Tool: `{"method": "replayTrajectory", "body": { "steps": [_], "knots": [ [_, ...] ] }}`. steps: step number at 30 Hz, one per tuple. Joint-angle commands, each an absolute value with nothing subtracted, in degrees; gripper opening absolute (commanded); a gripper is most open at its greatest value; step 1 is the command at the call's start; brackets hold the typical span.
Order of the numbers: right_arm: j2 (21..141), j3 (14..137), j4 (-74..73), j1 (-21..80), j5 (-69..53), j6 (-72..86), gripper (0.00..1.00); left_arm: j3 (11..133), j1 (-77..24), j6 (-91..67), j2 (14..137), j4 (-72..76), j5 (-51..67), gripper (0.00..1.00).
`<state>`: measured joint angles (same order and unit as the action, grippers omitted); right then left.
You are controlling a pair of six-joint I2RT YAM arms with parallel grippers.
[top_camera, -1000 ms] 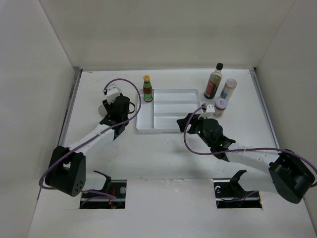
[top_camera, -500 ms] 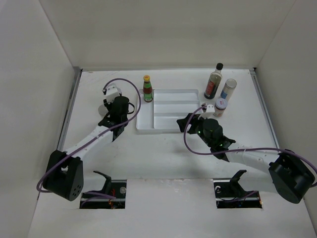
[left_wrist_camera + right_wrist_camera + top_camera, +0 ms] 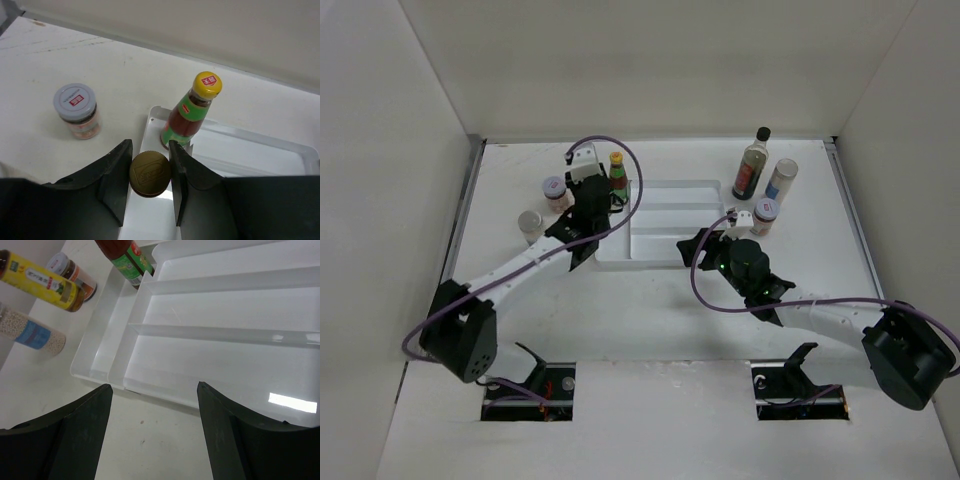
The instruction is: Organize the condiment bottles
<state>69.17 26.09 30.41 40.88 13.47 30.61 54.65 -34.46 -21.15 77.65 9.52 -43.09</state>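
Swinging in from the left of the counter (image 3: 115, 75), the left end effector (image 3: 150, 146) is hanging over the left end of the tray (image 3: 250, 155), clamped on a gold-capped bottle (image 3: 149, 173); a yellow-capped bottle (image 3: 189, 112) is standing at the far corner; a jar (image 3: 76, 110) is sitting left of it; the right end effector (image 3: 154, 387) is holding its fingers apart at the near edge.

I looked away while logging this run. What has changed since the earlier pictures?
The left gripper swung right and away, to the white divided tray's left edge beside the yellow-capped red sauce bottle, shut on a gold-capped bottle. Two short jars it hid now show. The right gripper, open, the tray and the three bottles at far right stayed put.
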Motion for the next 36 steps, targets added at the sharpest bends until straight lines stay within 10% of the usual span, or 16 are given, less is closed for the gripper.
{"method": "replayTrajectory", "body": {
  "steps": [1,23,31,36],
  "knots": [
    [69.0,27.2,32.5,40.8,13.9,29.9,0.75,60.2,-34.2,-19.9,82.9,16.2,-42.6,0.2],
    [68.3,26.8,33.0,40.8,13.9,29.9,0.75,68.6,-33.1,-17.0,101.2,18.5,-39.3,0.23],
    [68.6,27.1,32.5,40.8,13.9,29.9,0.75,62.5,-34.1,-17.6,93.7,20.1,-41.4,0.68],
    [68.5,27.2,32.5,40.8,13.9,29.9,0.75,57.1,-34.8,-17.8,84.9,20.3,-42.0,0.77]
  ]
}}
